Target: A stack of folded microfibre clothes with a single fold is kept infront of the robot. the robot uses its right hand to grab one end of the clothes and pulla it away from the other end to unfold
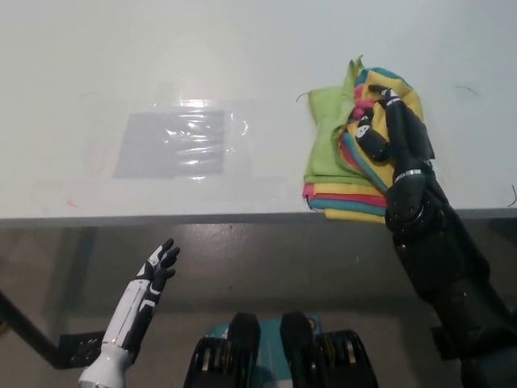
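Black right robot hand [388, 129]: fingers clenched on bunched upper layers of the multicoloured folded microfibre cloth stack [339, 174], near the white worktop [161, 56] front edge. White left robot hand [149, 279]: fingers spread, below the worktop edge, holding nothing.

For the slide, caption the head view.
Black right hand grips folded cloth layers on the stack; white left hand idles below the table.

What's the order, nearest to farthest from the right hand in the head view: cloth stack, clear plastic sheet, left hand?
1. Cloth stack: under the right hand, which is shut on its top layers.
2. Clear plastic sheet: on the table, left of the stack.
3. Left hand: lower left, below the table edge, open.
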